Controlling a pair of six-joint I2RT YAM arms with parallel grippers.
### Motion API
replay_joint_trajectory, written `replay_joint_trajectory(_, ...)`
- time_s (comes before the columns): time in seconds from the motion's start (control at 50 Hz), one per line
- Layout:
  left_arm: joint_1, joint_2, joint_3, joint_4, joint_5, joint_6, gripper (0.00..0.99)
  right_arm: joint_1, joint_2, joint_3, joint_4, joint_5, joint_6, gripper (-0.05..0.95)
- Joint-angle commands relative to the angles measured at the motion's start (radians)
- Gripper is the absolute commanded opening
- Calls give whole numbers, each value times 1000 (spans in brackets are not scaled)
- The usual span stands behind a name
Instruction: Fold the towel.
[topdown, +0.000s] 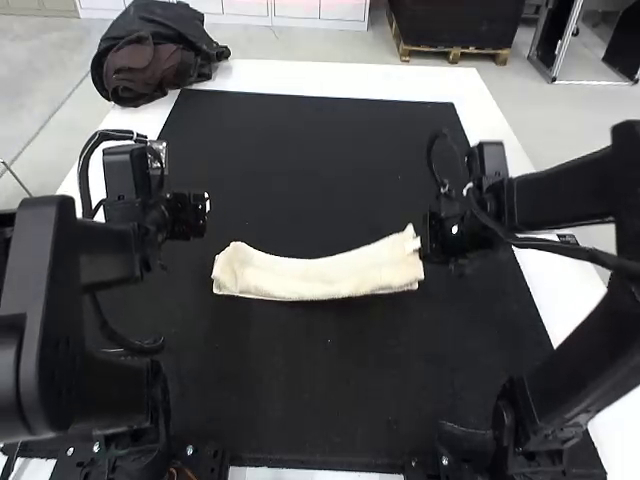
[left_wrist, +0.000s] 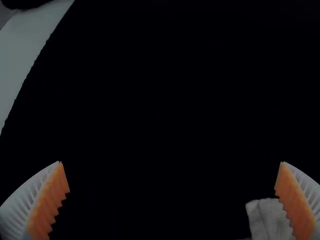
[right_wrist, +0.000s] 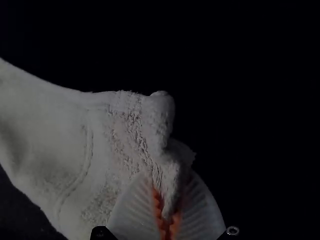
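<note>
Lying near the spread left gripper (topdown: 200, 212), one towel (topdown: 318, 277) is having its opposite end pinched by the right gripper (topdown: 430, 238).

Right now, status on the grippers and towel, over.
Left gripper open, empty. Right gripper shut on towel's end. Towel a long strip. No obstruction seen beside towel.

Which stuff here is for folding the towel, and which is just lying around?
For folding:
towel, lying in a long strip
right gripper, pinching one end of it
left gripper, open

Just lying around:
dark bag, at the table's far left corner
black mat, spread underneath the towel
</note>
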Motion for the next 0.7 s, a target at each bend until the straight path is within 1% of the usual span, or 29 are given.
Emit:
replay_joint_trajectory(0.0, 3, 9, 26, 4, -17, -7, 967, 30, -32, 39, -28, -39, 57, -23)
replay_joint_trajectory(0.2, 3, 10, 29, 4, -27, -6, 967, 136, -34, 45, -25, -53, 138, -23)
replay_joint_trajectory(0.28, 5, 10, 26, 3, -40, -1, 967, 201, -30, 47, 12, -47, 184, -23)
replay_joint_trajectory(0.48, 3, 10, 23, 6, -44, -1, 967, 359, 9, 71, 90, -21, 272, -23)
replay_joint_trajectory(0.68, 3, 10, 23, 10, -55, -3, 967, 435, 88, 131, 144, -16, 321, -23)
